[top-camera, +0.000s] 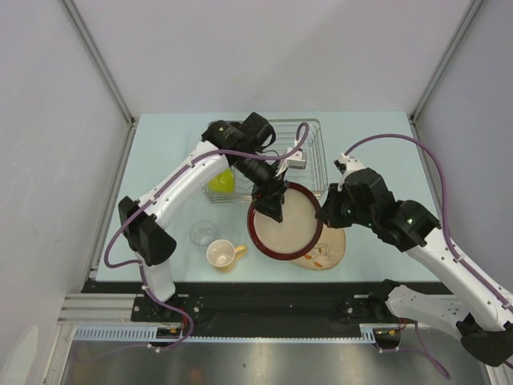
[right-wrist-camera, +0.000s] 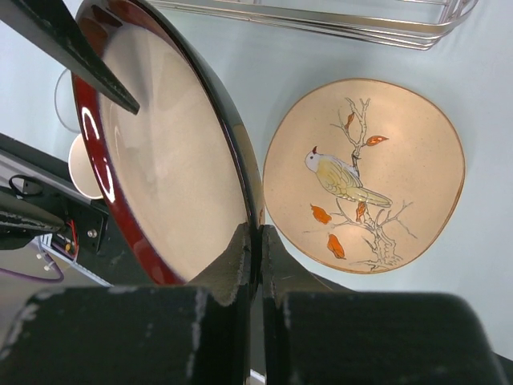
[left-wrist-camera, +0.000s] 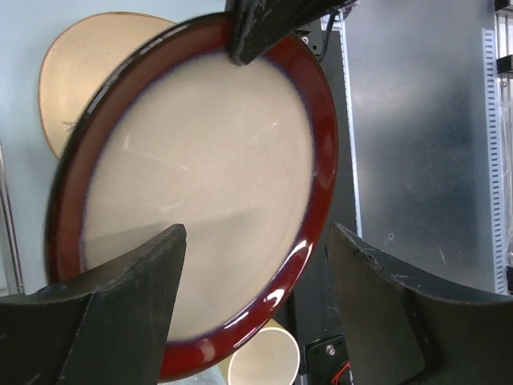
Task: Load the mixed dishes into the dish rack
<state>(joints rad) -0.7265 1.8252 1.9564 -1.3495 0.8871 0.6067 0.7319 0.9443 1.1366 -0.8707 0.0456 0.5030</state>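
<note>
The dark-red-rimmed beige plate [top-camera: 290, 223] hangs tilted above the table in front of the dish rack [top-camera: 311, 141]. My right gripper [top-camera: 325, 215] is shut on its right rim, the edge pinched between both pads [right-wrist-camera: 258, 234]. My left gripper [top-camera: 272, 210] stands open at the plate's opposite edge. Its fingers [left-wrist-camera: 136, 281] are spread wide to either side of the red rim [left-wrist-camera: 317, 216], with a gap showing. The cream floral plate [right-wrist-camera: 369, 172] lies flat on the table below. A tan mug [top-camera: 222, 254], a clear glass [top-camera: 203, 233] and a lime-green bowl [top-camera: 222, 181] stand to the left.
The silver wire rack [right-wrist-camera: 321, 20] stands at the back centre, with my left arm reaching over it. The mug [left-wrist-camera: 264, 361] sits to the left of the held plate. White walls enclose the table on three sides.
</note>
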